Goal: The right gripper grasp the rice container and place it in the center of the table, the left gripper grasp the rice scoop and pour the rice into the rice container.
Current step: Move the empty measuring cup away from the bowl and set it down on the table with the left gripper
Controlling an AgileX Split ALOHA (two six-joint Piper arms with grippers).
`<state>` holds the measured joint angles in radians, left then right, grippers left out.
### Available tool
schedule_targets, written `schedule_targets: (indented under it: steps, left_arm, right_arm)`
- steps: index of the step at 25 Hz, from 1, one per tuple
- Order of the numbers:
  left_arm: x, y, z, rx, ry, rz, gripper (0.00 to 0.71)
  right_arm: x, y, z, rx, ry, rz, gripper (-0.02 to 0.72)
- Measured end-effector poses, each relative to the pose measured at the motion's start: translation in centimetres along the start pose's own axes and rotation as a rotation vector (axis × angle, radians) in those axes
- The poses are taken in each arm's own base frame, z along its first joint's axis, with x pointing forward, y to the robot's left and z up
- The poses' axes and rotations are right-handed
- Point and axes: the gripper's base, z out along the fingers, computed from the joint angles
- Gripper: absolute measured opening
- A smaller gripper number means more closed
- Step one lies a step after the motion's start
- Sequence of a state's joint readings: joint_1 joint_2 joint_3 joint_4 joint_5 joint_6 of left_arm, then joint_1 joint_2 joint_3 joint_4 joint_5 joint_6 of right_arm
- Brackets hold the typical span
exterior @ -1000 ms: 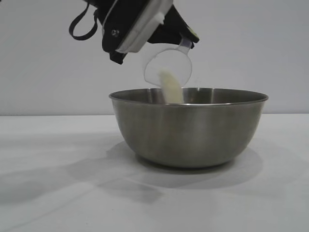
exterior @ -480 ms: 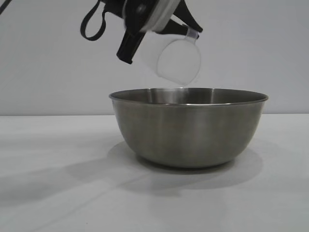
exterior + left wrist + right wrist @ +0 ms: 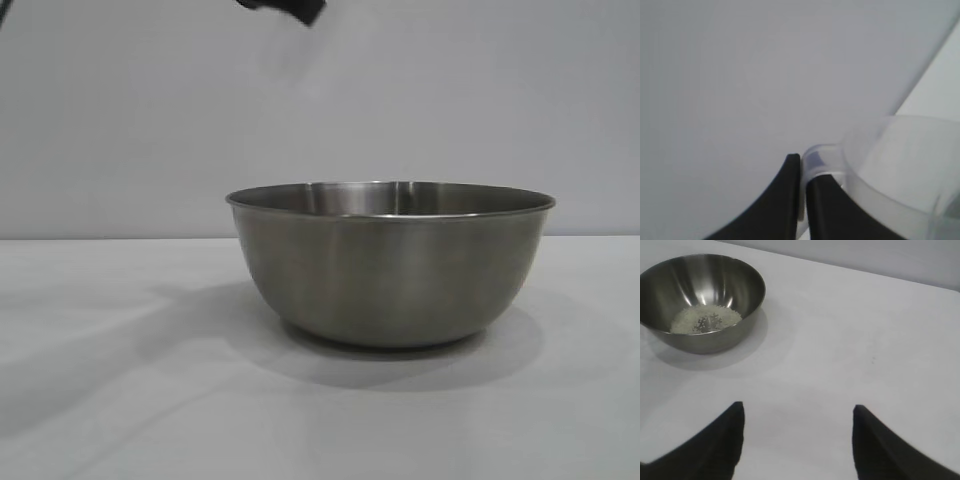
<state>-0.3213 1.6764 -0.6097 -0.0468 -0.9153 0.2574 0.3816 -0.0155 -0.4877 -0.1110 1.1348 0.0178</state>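
Note:
The rice container (image 3: 390,265), a large steel bowl, stands on the white table (image 3: 120,400). In the right wrist view the bowl (image 3: 735,300) holds a small heap of rice (image 3: 705,320) at its bottom. My left gripper (image 3: 803,162) is shut on the handle of the clear rice scoop (image 3: 905,175), which looks empty. In the exterior view only a black bit of the left arm (image 3: 285,8) shows at the top edge, high above the bowl. My right gripper (image 3: 797,412) is open and empty, back from the bowl above the table.
A plain grey wall (image 3: 500,90) stands behind the table. The white cloth around the bowl shows only shadows.
The left gripper has lifted the scoop up and away from above the bowl, almost out of the exterior view. The rice that was pouring now lies in the bowl.

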Motion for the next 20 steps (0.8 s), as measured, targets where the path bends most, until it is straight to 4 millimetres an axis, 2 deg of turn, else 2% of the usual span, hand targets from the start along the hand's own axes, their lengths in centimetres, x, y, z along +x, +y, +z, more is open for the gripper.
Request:
schedule_targets:
  steps: [4, 8, 14, 19, 20]
  left_arm:
    - [3.3, 1.7, -2.0, -0.012, 0.016, -0.014, 0.000]
    - [5.6, 1.0, -1.8, 0.023, 0.050, -0.013, 0.000]
    - [10.2, -0.1, -1.6, 0.060, 0.202, -0.040, 0.000]
    - [11.5, -0.4, -1.6, 0.068, 0.247, -0.058, 0.000]
    - [11.7, -0.5, -1.7, 0.069, 0.253, -0.062, 0.049]
  right_arm:
    - [0.0, 0.0, 0.0, 0.000, 0.000, 0.000, 0.398]
    - [0.0, 0.1, 0.0, -0.006, 0.000, 0.003, 0.398]
    - [0.0, 0.4, 0.0, -0.049, 0.001, 0.035, 0.398]
    - [0.0, 0.5, 0.0, -0.051, 0.003, 0.038, 0.398]
    - [0.0, 0.5, 0.0, -0.051, 0.003, 0.038, 0.398]
